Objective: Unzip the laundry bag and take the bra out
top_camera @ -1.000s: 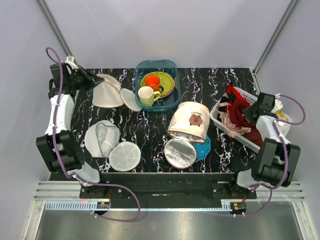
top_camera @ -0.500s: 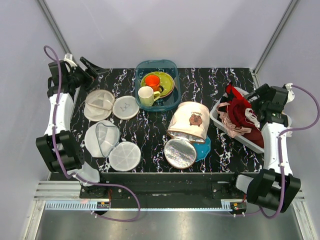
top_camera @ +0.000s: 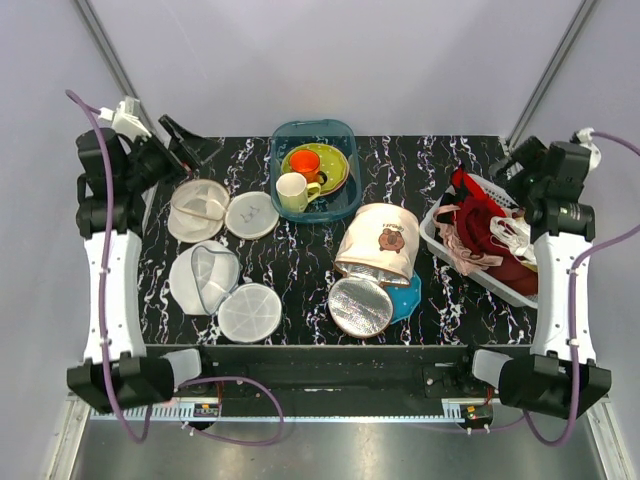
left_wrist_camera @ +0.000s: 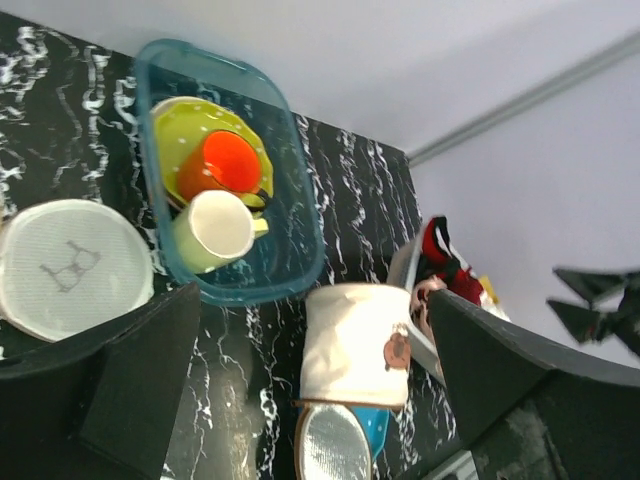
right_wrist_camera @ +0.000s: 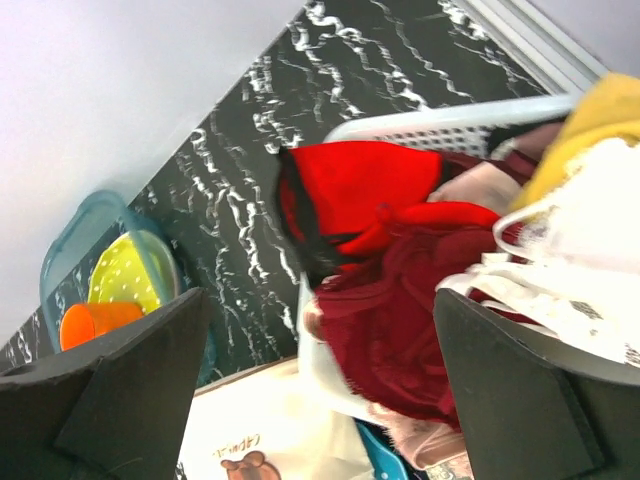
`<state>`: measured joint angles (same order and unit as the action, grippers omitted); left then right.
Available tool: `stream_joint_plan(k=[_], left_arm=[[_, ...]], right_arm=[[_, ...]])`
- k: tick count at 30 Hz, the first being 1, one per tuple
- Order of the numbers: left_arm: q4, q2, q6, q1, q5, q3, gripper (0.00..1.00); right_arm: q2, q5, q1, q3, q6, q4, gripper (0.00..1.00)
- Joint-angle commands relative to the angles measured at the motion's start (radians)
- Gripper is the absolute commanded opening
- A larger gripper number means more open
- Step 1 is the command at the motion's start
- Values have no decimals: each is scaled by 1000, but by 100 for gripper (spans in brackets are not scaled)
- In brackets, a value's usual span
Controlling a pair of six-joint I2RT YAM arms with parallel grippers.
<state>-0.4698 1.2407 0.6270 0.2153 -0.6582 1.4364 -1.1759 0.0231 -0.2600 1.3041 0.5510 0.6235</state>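
The laundry bag [top_camera: 250,213] lies on the table's far left as two white round halves side by side; the half with the small bra drawing [left_wrist_camera: 70,268] faces up. The white bra [top_camera: 505,265] lies in the white basket [top_camera: 432,232] on the right, among other garments, and shows as white fabric [right_wrist_camera: 420,330] in the right wrist view. My left gripper [top_camera: 185,140] hangs open above the far left corner, clear of the bag. My right gripper [top_camera: 508,165] is open above the basket's far end. Nothing sits between either pair of fingers [left_wrist_camera: 150,380] [right_wrist_camera: 130,390].
A second white mesh bag [top_camera: 205,278] without a drawing lies near the front left. A blue tub [top_camera: 340,135] with a green plate, orange cup and cream mug stands at the back. A cream cylindrical bag [top_camera: 378,245] with a silver lid [top_camera: 360,305] lies mid-table.
The left gripper opened and let go of the laundry bag, which dropped flat on the table. The right gripper opened and rose out of the basket. Both arms pulled up and outward.
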Motion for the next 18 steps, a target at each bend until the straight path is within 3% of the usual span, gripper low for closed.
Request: stream_joint_plan(k=[1,7,18], left_arm=[[-7,-108,-49,-88,-9,-75,99],[62,-290,-32,-174,20,-275,99],[57,-343,-27,-194,15,-401,99]], right_arm=[[-42,69,142,124,-91,74,100],[-97,94,290,182,-126,128,100],[-68,118,300,75,-112,104,100]])
